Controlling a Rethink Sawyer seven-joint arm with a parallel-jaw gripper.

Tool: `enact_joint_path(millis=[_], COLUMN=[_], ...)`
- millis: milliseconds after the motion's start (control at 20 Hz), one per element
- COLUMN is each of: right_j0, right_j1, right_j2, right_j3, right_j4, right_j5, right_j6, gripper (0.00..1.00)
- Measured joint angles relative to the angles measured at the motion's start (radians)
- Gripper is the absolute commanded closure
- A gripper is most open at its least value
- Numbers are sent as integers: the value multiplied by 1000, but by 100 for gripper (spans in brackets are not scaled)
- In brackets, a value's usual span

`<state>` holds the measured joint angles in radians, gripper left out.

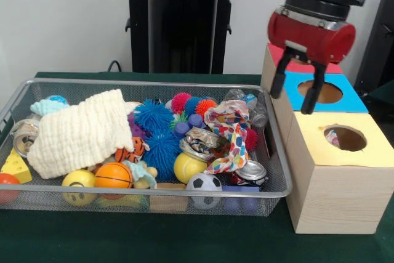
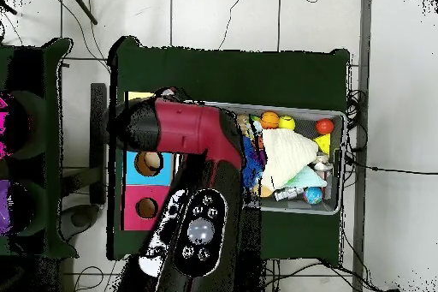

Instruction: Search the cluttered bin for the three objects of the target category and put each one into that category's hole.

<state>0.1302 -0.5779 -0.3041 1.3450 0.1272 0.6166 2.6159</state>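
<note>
The wire mesh bin is full of toys. One white cloth with coloured patches lies crumpled at its right end, over a tin can. The yellow-panelled hole is in the nearest pale wood box; a bit of patterned cloth shows inside it. My gripper hangs open and empty above the yellow-panelled box's edge, beside the bin. In the overhead view my arm hides the gripper and the bin's left end; the bin's rim shows at the right.
A cream waffle cloth covers the bin's left part, with a mint-green cloth behind it. Balls, spiky toys and cans fill the rest. The blue-panelled hole and the red-panelled box stand behind the yellow one.
</note>
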Motion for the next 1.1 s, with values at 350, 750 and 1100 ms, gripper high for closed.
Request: enact_joint_path(millis=[350, 750, 1100], right_j0=[-121, -250, -299], right_j1=[-47, -70, -72], right_j2=[34, 92, 140], right_j3=[3, 5, 16], right_j4=[-14, -65, -121], right_j5=[-19, -59, -90], right_j6=[0, 0, 0], gripper=[0, 0, 0])
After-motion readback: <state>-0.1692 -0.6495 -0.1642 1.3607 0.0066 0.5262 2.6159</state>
